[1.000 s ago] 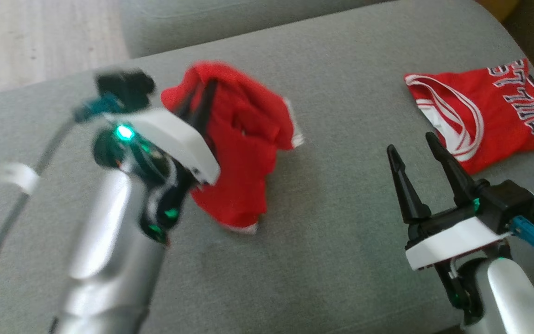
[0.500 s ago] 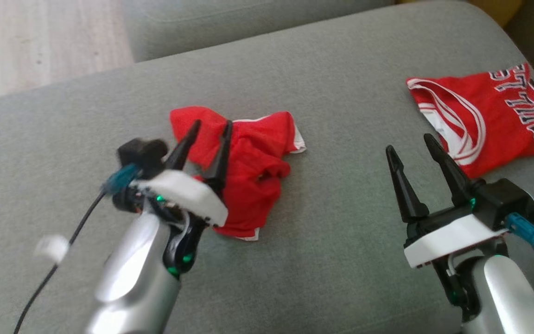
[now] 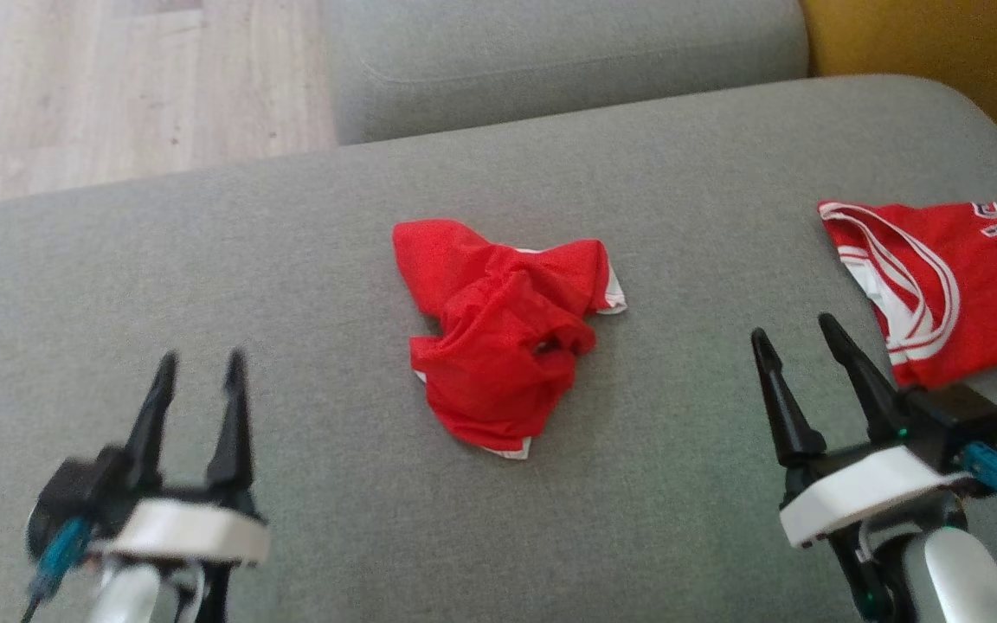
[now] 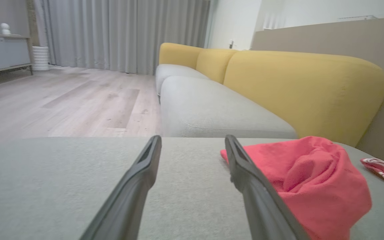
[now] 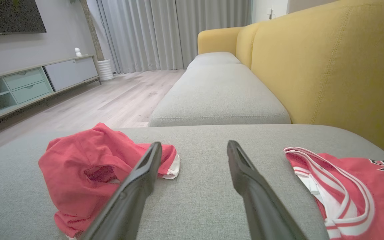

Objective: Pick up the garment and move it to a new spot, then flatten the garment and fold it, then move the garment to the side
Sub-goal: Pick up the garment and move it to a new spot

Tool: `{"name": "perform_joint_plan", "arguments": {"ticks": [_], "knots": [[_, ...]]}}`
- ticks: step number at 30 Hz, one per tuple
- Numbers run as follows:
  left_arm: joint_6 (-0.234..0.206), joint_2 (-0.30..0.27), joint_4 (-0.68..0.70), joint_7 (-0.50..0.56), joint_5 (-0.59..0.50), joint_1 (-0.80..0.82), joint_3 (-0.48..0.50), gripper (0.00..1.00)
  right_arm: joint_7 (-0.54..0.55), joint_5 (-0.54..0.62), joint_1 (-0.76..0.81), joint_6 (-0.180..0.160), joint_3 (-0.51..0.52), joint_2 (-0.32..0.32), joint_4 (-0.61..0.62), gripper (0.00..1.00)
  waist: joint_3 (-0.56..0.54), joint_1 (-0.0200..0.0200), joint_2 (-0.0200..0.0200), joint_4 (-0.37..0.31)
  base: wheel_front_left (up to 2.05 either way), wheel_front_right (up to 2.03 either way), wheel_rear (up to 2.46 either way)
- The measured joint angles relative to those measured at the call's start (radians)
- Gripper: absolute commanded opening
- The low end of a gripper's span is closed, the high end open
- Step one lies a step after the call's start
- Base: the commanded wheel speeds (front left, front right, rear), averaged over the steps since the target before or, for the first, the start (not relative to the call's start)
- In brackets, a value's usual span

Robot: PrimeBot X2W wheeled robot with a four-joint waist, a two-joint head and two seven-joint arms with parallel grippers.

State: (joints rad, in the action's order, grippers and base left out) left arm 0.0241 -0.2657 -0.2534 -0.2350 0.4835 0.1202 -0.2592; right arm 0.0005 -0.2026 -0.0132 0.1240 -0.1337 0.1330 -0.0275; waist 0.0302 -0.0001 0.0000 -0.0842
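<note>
Two red cloth items lie on one wide grey fabric sofa cushion (image 3: 291, 260). The crumpled red garment (image 3: 503, 346), thin and edged in white trim, sits bunched in a heap at the centre of the head view, with a dark hollow among its folds. It shows again at the lower right of the left wrist view (image 4: 312, 180) and at the lower left of the right wrist view (image 5: 88, 173). The second item, a red jersey (image 3: 940, 285) with white stripes and white-outlined dark block lettering, lies flatter at the right edge of the frame, well apart from the heap. It fills the lower right corner of the right wrist view (image 5: 362, 190).

Two grippers are in the picture, each with two long dark fingers. The left gripper (image 3: 200, 363) is at the lower left of the head view, its fingers spread wide with bare cushion between them, gripping nothing (image 4: 192, 140). The heap lies to its right, partly hidden behind one finger in the left wrist view. The right gripper (image 3: 793, 333) is at the lower right, equally wide apart and empty (image 5: 194, 145), placed between the two red items and touching neither.

A second grey cushion (image 3: 550, 61) lies at the top centre, pale wooden floor (image 3: 118, 86) fills the upper left, and a yellow backrest (image 3: 914, 52) occupies the upper right.
</note>
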Motion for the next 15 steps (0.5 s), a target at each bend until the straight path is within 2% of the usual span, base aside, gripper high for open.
{"name": "perform_joint_plan", "arguments": {"ticks": [6,15], "knots": [[-0.051,-0.008,0.07,-0.007,0.016,-0.15,0.062,1.0,0.008,-0.001,0.035,0.0,0.039,-0.015,-0.03,1.0,-0.025,0.0,0.0,0.029,0.0,0.0,0.0],[-0.07,-0.018,0.127,-0.004,0.021,-0.188,0.065,1.0,0.008,-0.001,0.049,0.0,0.048,-0.03,-0.065,1.0,-0.02,0.0001,0.0,0.043,0.0,0.0,0.0]]}}
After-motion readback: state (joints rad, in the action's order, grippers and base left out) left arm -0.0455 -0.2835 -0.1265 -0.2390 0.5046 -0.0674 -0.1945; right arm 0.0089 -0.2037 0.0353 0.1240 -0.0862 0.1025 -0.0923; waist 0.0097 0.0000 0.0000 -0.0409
